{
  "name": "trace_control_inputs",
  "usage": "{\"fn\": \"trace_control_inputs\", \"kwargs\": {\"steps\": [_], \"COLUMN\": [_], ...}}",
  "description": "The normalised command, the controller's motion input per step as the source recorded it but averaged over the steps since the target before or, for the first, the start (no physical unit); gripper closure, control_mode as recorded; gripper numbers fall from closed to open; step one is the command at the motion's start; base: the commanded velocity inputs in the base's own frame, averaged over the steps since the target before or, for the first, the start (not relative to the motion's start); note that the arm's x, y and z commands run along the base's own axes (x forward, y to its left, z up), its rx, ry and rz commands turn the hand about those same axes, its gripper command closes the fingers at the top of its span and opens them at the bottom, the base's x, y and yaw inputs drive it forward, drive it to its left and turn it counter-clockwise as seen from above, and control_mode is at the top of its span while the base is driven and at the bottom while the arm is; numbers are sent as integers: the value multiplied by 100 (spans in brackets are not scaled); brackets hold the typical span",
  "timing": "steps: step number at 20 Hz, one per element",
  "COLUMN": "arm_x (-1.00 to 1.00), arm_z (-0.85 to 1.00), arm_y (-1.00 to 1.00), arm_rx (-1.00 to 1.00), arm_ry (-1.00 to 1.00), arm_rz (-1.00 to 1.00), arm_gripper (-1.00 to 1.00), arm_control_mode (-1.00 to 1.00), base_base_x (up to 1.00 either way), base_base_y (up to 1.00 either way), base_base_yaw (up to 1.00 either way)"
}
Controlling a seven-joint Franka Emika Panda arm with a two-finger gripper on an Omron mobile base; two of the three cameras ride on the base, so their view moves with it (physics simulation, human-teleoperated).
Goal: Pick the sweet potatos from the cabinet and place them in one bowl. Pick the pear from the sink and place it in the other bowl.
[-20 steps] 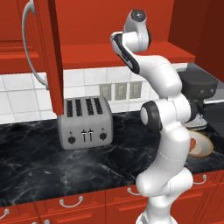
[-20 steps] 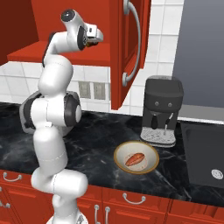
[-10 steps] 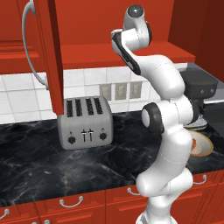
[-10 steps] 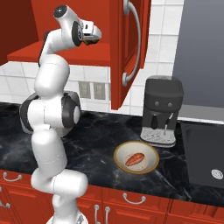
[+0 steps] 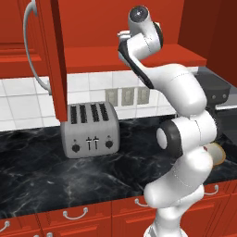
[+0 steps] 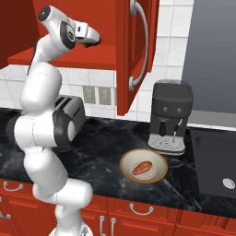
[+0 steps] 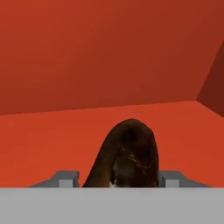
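The hand (image 6: 94, 38) reaches into the open red cabinet (image 6: 73, 57), its fingers (image 7: 65, 179) clamped on the dark brown sweet potato (image 7: 127, 157), seemingly just above the shelf. The open door (image 6: 136, 50) hangs to its right. On the tabletop (image 6: 106, 152), a cream bowl (image 6: 144, 166) holds the reddish-orange sweet potato (image 6: 142, 168), near the coffee machine (image 6: 171, 115); a toaster (image 5: 90, 129) sits left.

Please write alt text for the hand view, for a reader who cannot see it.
A rounded dark brown sweet potato sits between the two grey fingertips of the robot's hand, above the red wooden floor of the cabinet. The red back wall rises behind it.
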Motion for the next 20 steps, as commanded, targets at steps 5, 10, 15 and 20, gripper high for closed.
{"fn": "trace_control_inputs", "kwargs": {"steps": [5, 10, 15, 20], "arm_x": [-86, -100, -100, -100], "arm_z": [10, 10, 4, -1], "arm_y": [-7, -14, -9, -3], "arm_rx": [0, 0, 1, 0], "arm_ry": [-8, -5, -5, -4], "arm_rz": [-9, -8, -4, -1], "arm_gripper": [100, 100, 100, 100], "arm_control_mode": [-100, -100, -100, -100], "base_base_x": [0, 0, 0, 0], "base_base_y": [0, 0, 0, 0], "base_base_yaw": [0, 0, 0, 0]}}
